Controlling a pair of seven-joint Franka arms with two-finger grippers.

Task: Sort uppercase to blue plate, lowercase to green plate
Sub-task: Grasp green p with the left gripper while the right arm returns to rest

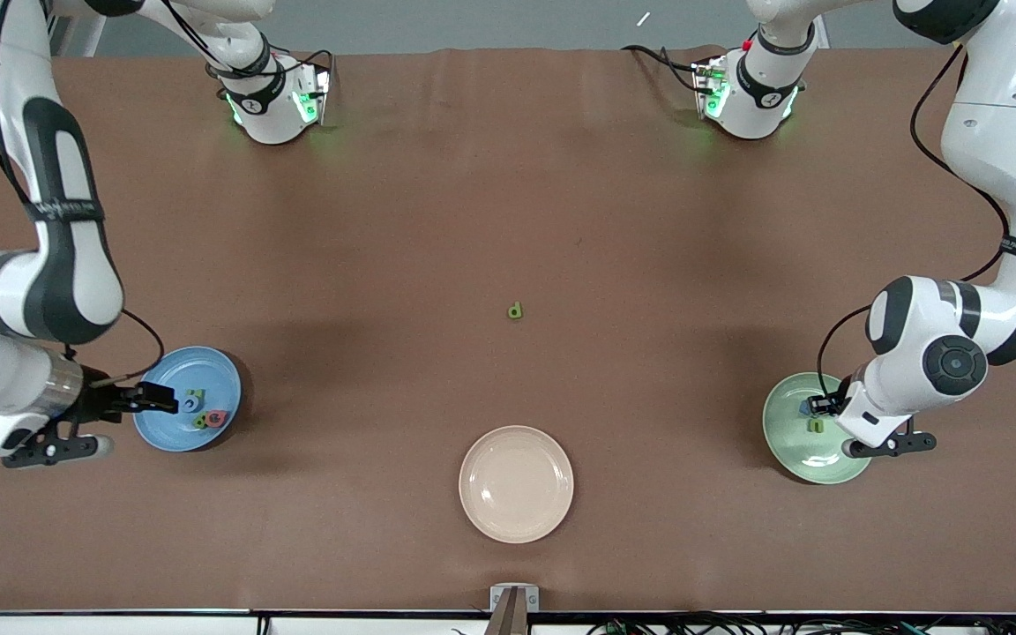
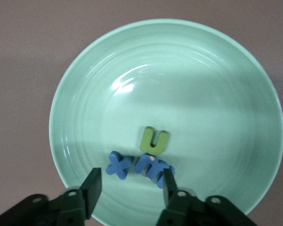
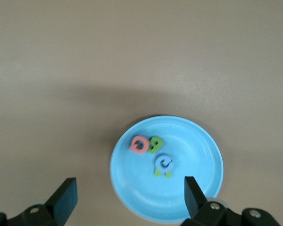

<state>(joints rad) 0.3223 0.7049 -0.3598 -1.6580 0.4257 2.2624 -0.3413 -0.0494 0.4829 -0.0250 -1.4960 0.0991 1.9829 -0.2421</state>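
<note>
The blue plate (image 1: 168, 425) holds the uppercase letters: pink-red Q (image 3: 139, 144), green B (image 3: 155, 143), and blue C (image 3: 164, 163) lying on green N (image 3: 163, 173). My right gripper (image 3: 129, 195) is open and empty, raised over that plate's rim (image 1: 160, 399). The green plate (image 1: 803, 460) holds a green "n" (image 2: 153, 140), a blue cross (image 2: 119, 165) and a blue "m" piece (image 2: 153, 168). My left gripper (image 2: 130, 188) is open and empty, low over the green plate (image 1: 818, 404) beside the blue pieces. A green "p" (image 1: 515, 310) lies alone on the table at mid-table.
A cream plate (image 1: 516, 520) sits empty near the front edge, nearer to the camera than the green "p". The brown table cover (image 1: 508, 194) is bare toward the robots' bases.
</note>
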